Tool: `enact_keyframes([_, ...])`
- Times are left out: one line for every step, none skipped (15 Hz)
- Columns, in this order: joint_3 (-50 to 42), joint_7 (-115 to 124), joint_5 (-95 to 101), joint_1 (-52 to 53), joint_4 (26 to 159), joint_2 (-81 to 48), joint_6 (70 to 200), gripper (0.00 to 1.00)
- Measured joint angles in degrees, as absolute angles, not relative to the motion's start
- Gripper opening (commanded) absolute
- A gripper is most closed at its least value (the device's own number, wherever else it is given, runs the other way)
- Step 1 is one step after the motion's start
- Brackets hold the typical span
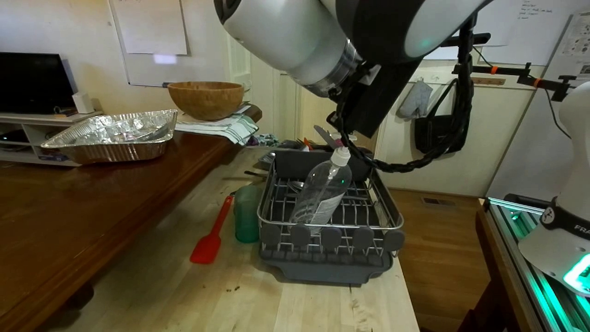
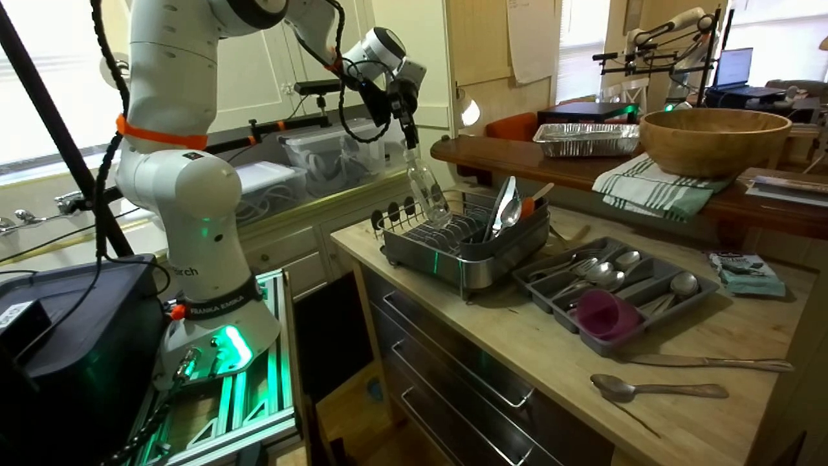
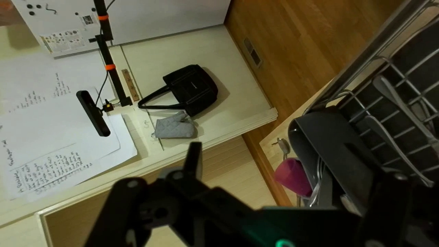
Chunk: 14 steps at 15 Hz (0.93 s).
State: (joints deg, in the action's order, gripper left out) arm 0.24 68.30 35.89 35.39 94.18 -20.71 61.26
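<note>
A clear bottle [image 1: 322,191] with a white top leans inside the grey dish rack [image 1: 329,272]. Both also show in an exterior view, the bottle [image 2: 427,191] and the rack [image 2: 424,259]. My gripper [image 2: 411,142] points down right at the bottle's top there; I cannot tell whether it touches. In an exterior view the dark wrist and arm hide my fingers. In the wrist view my gripper [image 3: 271,145] has its fingers wide apart, with nothing seen between them; the bottle does not show. The rack's cutlery holder [image 3: 343,147] is beyond the right finger, with utensils in it.
A grey cutlery tray [image 2: 556,301] with a purple cup [image 2: 605,315] stands beside the rack. A red spatula [image 1: 214,235] and a green cup [image 1: 247,214] lie along its far side. A foil pan [image 1: 115,138] and wooden bowl [image 1: 205,99] stand on the raised brown counter.
</note>
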Motion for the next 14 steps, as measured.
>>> enact_keyframes([0.3, 68.3, 35.95, 35.24, 94.02, -21.18, 61.27, 1.0])
enact_keyframes([0.33, 68.3, 35.98, 35.11, 93.97, -21.53, 61.27, 1.0])
enact_keyframes([0.37, 68.3, 36.01, 35.02, 93.96, -21.65, 61.27, 1.0])
enact_keyframes([0.37, 68.3, 36.02, 34.99, 93.89, -21.71, 61.27, 1.0])
enact_keyframes([0.41, 68.3, 36.03, 35.0, 93.74, -21.79, 61.27, 1.0])
enact_keyframes([1.07, 68.3, 36.11, 34.51, 93.69, -21.8, 61.25, 1.0])
enact_keyframes([2.31, 68.3, 36.54, 33.56, 93.69, -21.77, 61.27, 1.0])
enact_keyframes([3.52, 68.22, 37.83, 32.67, 93.99, -21.51, 61.52, 1.0])
enact_keyframes([4.78, 67.67, 39.82, 31.84, 95.04, -20.75, 62.29, 1.0])
enact_keyframes([6.11, 66.82, 42.2, 30.98, 97.09, -19.4, 63.7, 1.0])
enact_keyframes([7.48, 65.98, 44.33, 30.11, 99.69, -17.59, 65.34, 1.0])
enact_keyframes([8.72, 65.86, 46.04, 29.34, 102.3, -15.66, 67.17, 1.0])
enact_keyframes([9.92, 65.86, 47.53, 28.57, 105.06, -13.55, 69.23, 1.0])
enact_keyframes([10.98, 66.17, 48.86, 27.9, 107.88, -11.42, 71.39, 1.0])
